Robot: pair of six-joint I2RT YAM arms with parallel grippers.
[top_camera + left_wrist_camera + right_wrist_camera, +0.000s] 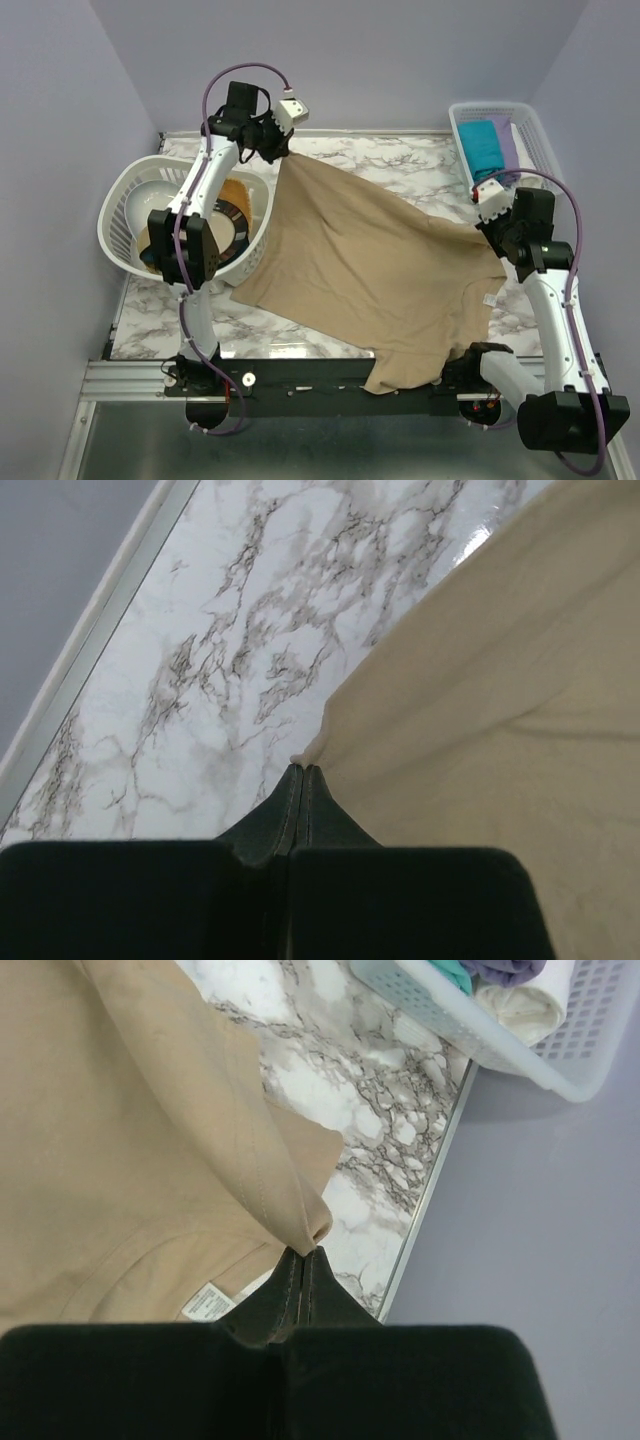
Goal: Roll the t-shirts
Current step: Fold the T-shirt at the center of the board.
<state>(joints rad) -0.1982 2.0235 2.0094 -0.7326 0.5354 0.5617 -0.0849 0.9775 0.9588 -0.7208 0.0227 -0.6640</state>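
Both pinched shut: left tool (302,770) grips the far-left corner of the beige t-shirt (370,260), right tool (303,1253) its right hem. One beige t-shirt spread across the table (400,160), near end overhanging. Two baskets (112,205) (540,138); three folded t-shirts (483,145) in the far-right one.

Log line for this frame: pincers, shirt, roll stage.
left pincer: shut on beige t-shirt corner | right pincer: shut on its hemmed edge | shirt: spread over table | roll: not started

Bright, even light, soft shadows. Glare whitens the marble tabletop (300,610) at upper right in the left wrist view.
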